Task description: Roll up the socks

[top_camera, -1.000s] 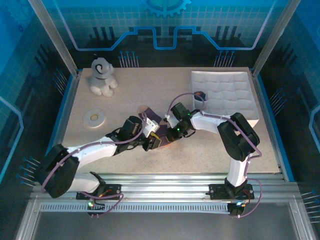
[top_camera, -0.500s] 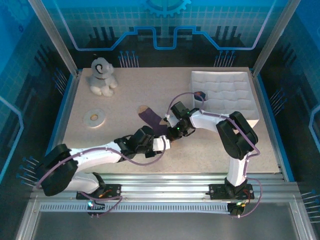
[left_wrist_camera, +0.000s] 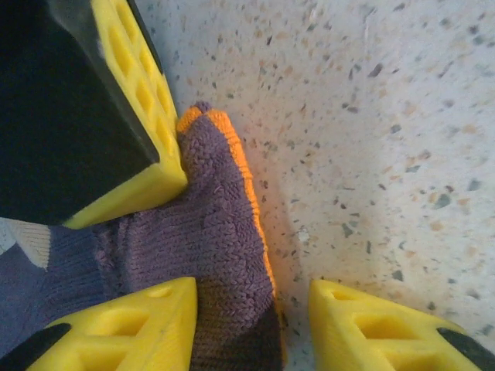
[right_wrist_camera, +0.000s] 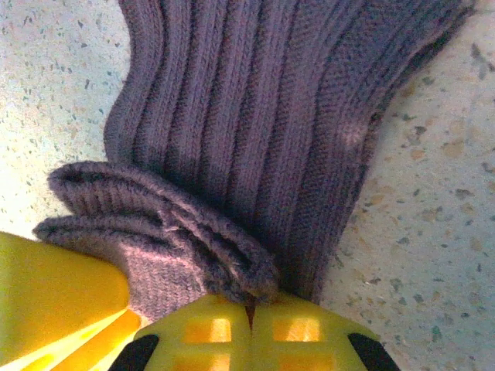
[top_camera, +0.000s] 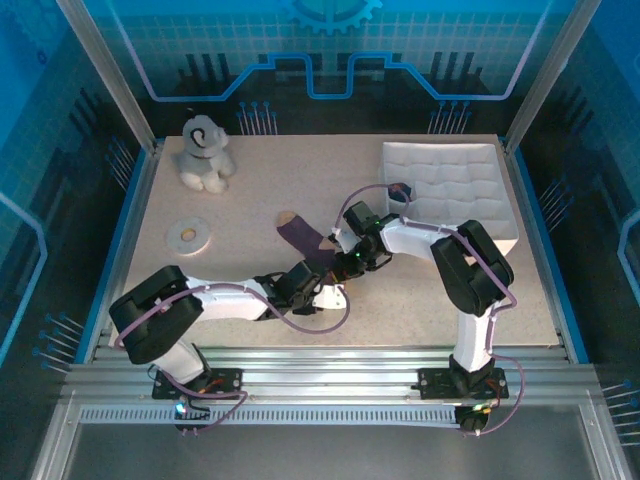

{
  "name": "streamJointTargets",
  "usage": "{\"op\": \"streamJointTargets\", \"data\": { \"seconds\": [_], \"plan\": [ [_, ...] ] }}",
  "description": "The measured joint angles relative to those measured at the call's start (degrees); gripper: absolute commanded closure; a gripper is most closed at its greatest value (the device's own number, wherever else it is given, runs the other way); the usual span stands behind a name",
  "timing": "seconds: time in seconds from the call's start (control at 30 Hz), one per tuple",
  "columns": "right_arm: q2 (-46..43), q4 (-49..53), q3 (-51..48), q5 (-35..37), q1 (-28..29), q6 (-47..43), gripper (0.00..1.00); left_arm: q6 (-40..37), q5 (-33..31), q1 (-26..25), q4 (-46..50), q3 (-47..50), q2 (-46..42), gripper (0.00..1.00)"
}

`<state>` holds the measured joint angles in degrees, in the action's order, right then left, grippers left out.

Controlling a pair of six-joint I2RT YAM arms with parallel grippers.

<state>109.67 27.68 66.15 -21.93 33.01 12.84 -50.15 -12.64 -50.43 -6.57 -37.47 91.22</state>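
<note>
The socks (top_camera: 303, 238) lie as a dark purple strip on the table's middle, running down toward both grippers. In the left wrist view, a purple sock end with an orange edge (left_wrist_camera: 216, 232) lies between my left gripper's (left_wrist_camera: 254, 301) parted yellow fingers. It touches the left finger (left_wrist_camera: 147, 321), and bare table separates it from the right one (left_wrist_camera: 371, 325). My right gripper (right_wrist_camera: 251, 305) is shut, its fingertips pinching a bunched fold of ribbed purple sock (right_wrist_camera: 255, 131). From above, the left gripper (top_camera: 325, 292) sits just below the right gripper (top_camera: 347, 262).
A grey-white plush dog (top_camera: 205, 152) sits at the back left, with a flat white ring (top_camera: 188, 236) in front of it. A white quilted tray (top_camera: 455, 185) stands at the back right. The right gripper's yellow finger (left_wrist_camera: 139, 116) crowds the left wrist view.
My left arm has lowered and turned its gripper, keeping it just under the right gripper. Its jaws have widened. The right gripper has stayed put on the sock.
</note>
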Motion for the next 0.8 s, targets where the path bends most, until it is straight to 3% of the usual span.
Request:
{"op": "streamJointTargets", "data": {
  "seconds": [0.2,0.27,0.33,0.53,0.7,0.8],
  "plan": [
    [0.39,0.42,0.24,-1.11,-0.46,-0.46,1.00,-1.99,-2.36,-0.94,-0.59,-0.74,1.49,0.62],
    [0.39,0.42,0.24,-1.38,-0.52,-0.81,0.97,-2.67,-2.89,-1.25,-0.52,-0.94,1.97,0.76],
    [0.39,0.42,0.20,-1.66,-0.63,-1.09,0.94,-3.04,-3.87,-1.55,-0.59,-1.77,3.23,1.00],
    [-1.62,-1.62,-2.82,-2.45,-2.25,-2.47,0.79,-0.72,-5.77,-1.22,2.27,-6.21,5.84,1.00],
    [-8.11,-2.73,-9.22,-3.02,-4.26,-3.41,0.64,4.68,-1.07,-1.20,5.42,-7.45,5.18,1.00],
    [-13.51,-2.45,-12.39,-2.97,-6.64,-4.13,0.62,7.78,2.12,-1.22,9.27,-8.94,4.70,1.00]
  ]
}}
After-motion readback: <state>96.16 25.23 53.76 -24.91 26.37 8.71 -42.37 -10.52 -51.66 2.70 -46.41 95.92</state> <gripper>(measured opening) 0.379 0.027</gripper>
